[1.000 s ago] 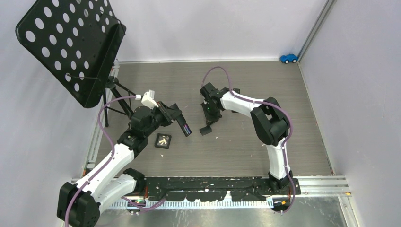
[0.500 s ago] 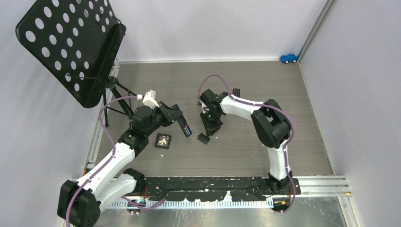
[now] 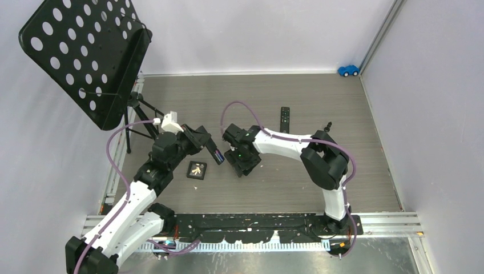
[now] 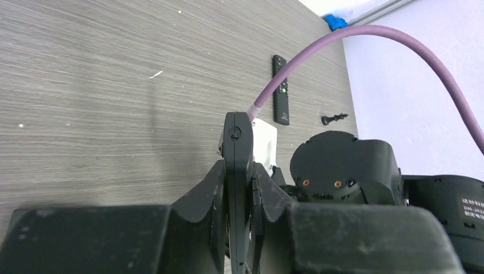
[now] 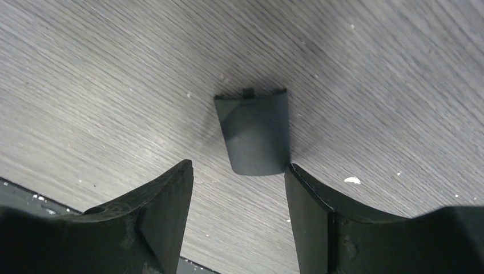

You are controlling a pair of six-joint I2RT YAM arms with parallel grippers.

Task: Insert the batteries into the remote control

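Observation:
My left gripper (image 3: 212,152) is shut on a black remote control (image 4: 238,171), gripped edge-on between its fingers and raised off the table. In the top view a small red and blue patch (image 3: 219,156) shows on the remote's face; it may be one of the batteries, but it is too small to be sure. My right gripper (image 5: 238,167) stands open, low over the table just right of the held remote. The small black cover plate (image 5: 254,134) lies flat just beyond its fingertips, touching the right finger (image 5: 308,200).
A small black square tile (image 3: 197,170) with pale thin sticks on it lies below the left gripper. A second remote (image 3: 285,119) and a small black piece (image 3: 327,124) lie farther back. A perforated music stand (image 3: 85,51) is at the back left, and a blue toy car (image 3: 348,70) at the back right corner.
My right gripper has swung left and nearer with the cover plate, then opened, leaving the plate on the table. The left gripper shifted slightly left with the remote.

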